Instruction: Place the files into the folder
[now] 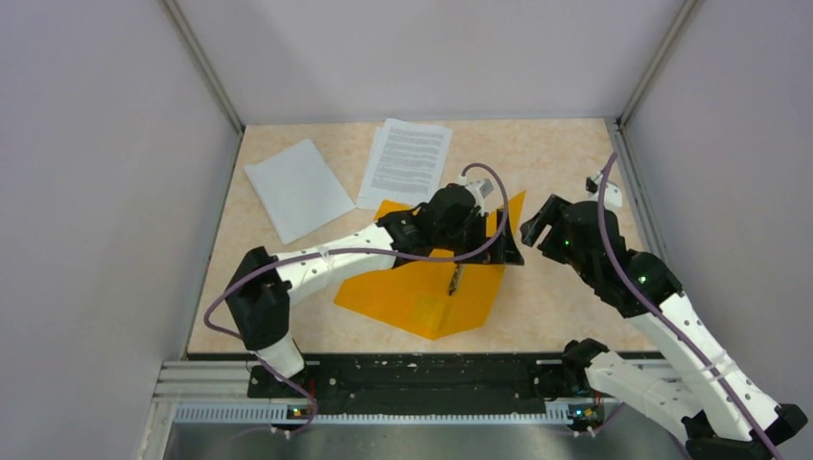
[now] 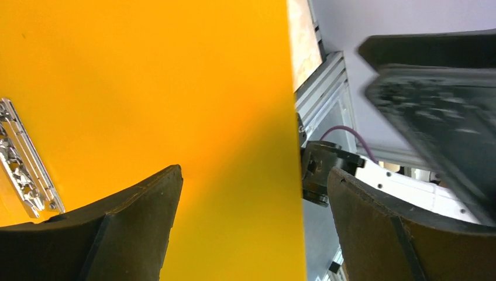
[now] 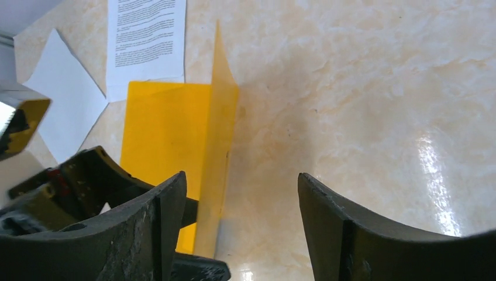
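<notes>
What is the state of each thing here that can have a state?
Folder: open, one cover flat, the other standing up.
Printed sheet: lying flat, outside the folder.
Blank sheet: lying flat, outside the folder.
Left gripper: open, over the folder.
Right gripper: open, empty.

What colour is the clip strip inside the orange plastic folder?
Shiny silver; the metal clip strip shows best in left wrist view.
</notes>
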You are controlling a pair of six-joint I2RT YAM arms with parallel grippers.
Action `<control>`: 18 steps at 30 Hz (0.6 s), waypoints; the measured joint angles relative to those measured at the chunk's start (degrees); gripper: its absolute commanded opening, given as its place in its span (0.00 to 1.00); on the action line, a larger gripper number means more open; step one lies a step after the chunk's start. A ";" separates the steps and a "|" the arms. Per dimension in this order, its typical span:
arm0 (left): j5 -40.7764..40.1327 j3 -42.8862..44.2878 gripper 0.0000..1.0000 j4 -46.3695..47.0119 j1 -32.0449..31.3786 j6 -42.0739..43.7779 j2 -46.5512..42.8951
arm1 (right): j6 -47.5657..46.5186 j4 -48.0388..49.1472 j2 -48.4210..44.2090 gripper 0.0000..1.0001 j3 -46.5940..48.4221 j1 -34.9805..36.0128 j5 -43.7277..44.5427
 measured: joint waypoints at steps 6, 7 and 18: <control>0.79 0.00 0.98 0.37 -1.75 0.00 4.66 | -0.02 -5.03 -1.44 0.70 2.89 0.00 1.99; 1.01 0.02 0.98 0.90 -1.86 0.00 5.35 | -0.02 -5.68 -1.68 0.70 3.32 0.00 2.34; 4.72 0.02 0.98 5.49 -2.47 -1.55 15.02 | -0.20 -8.37 -2.03 0.71 5.51 0.00 4.09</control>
